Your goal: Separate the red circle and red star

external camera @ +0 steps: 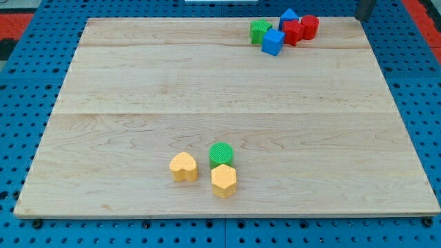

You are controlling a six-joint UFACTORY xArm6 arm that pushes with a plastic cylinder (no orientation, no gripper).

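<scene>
The red circle (310,27) sits near the view's top right and touches the red star (292,33) on its left. They are part of a tight cluster with a blue triangle (289,16) above the star, a blue cube (273,43) and a green star (260,31) to the left. My tip (361,18) shows at the view's top right edge, off the board's corner, to the right of the red circle and apart from it.
A yellow heart (183,167), a green circle (221,153) and a yellow hexagon (224,180) sit close together near the view's bottom centre. The wooden board (138,89) lies on a blue pegboard (427,103).
</scene>
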